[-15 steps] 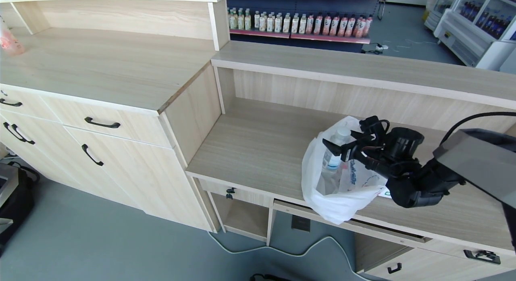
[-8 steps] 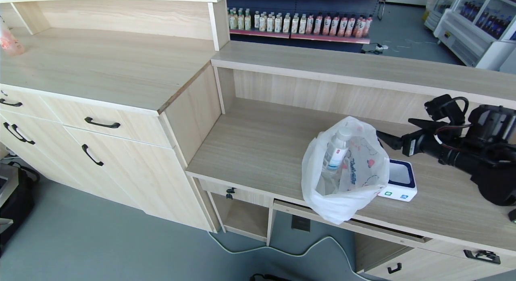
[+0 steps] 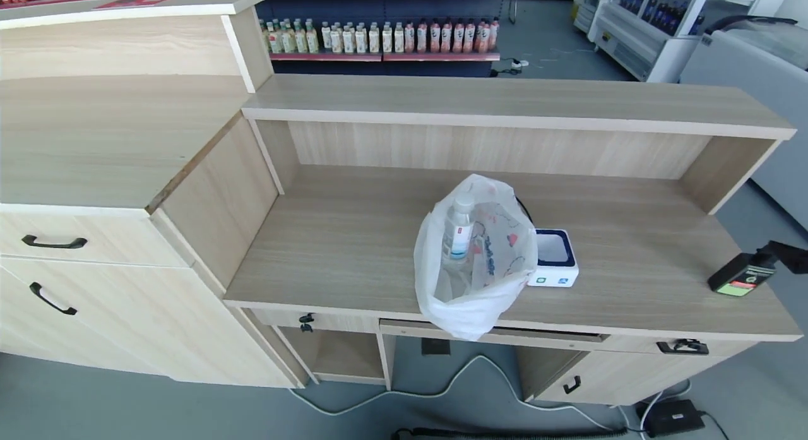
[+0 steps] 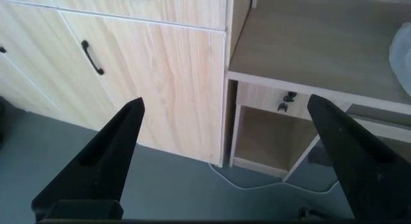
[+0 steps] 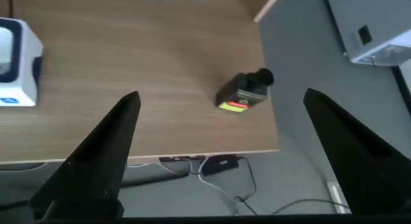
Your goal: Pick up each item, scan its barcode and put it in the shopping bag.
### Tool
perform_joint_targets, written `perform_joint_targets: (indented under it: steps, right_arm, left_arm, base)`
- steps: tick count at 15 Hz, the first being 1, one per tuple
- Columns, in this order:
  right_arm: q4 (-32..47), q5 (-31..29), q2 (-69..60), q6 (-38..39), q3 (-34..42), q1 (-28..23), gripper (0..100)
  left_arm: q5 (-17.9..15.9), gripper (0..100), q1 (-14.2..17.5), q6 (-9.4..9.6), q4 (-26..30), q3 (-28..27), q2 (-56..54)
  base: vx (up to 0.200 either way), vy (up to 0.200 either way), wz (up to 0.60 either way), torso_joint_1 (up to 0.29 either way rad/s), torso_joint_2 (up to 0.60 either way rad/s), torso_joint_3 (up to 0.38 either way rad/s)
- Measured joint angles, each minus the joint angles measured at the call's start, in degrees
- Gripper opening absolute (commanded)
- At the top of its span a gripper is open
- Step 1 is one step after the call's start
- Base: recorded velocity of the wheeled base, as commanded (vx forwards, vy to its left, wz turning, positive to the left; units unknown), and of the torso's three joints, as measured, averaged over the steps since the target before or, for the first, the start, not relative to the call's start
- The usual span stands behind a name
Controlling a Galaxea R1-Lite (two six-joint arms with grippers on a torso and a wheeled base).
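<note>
A white shopping bag [image 3: 470, 269] stands open on the lower counter [image 3: 353, 250], hanging a little over its front edge. A clear water bottle [image 3: 457, 231] with a white cap stands upright inside it. Right beside the bag sits a white and blue scanner box [image 3: 554, 263] [image 5: 16, 63]. My right gripper [image 5: 223, 97] is open and holds nothing, above the counter's right end near a black bottle with a green and red label. My left gripper [image 4: 226, 103] is open, in front of the cabinet doors [image 4: 160, 57].
A raised shelf [image 3: 505, 99] runs along the back of the counter, and a taller counter [image 3: 95, 137] stands to the left. Drawers with black handles [image 3: 682, 346] sit under the front edge. Cables [image 3: 442, 389] lie on the floor below. Store shelves of bottles [image 3: 379, 36] stand behind.
The head camera has shifted. My right gripper drew back from the bag to the right and out of the head view. The bottle stays in the bag.
</note>
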Motion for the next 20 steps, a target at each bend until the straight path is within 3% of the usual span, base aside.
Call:
perform_joint_targets:
  steps: [2, 3, 11, 15, 20]
  right_arm:
    - [4.6, -10.6, 0.2, -5.5, -2.6, -5.0, 100]
    - [5.8, -12.4, 1.3, -7.3, -4.1, -6.7, 100]
    - [1.0, -13.0, 27.5, -15.5, -26.1, -14.7, 100]
    - [-1.0, -12.5, 37.5, -11.9, -34.1, -12.6, 100]
    - [-1.1, -2.7, 44.2, -4.5, -42.2, -7.2, 100]
  left_arm:
    - [0.0, 100, 0.0, 0.00, 0.0, 0.0, 0.0]
    - [0.0, 100, 0.0, 0.00, 0.0, 0.0, 0.0]
    - [0.0, 100, 0.0, 0.00, 0.0, 0.0, 0.0]
    - [0.0, 100, 0.0, 0.02, 0.0, 0.0, 0.0]
    - [0.0, 100, 0.0, 0.00, 0.0, 0.0, 0.0]
  base:
    - [0.000, 0.000, -0.30, 0.006, 0.00, 0.004]
    - [0.000, 0.000, 0.00, 0.000, 0.00, 0.000]
    - [0.000, 0.000, 0.00, 0.000, 0.00, 0.000]
    - [0.000, 0.000, 0.00, 0.000, 0.00, 0.000]
    - [0.000, 0.000, 0.00, 0.000, 0.00, 0.000]
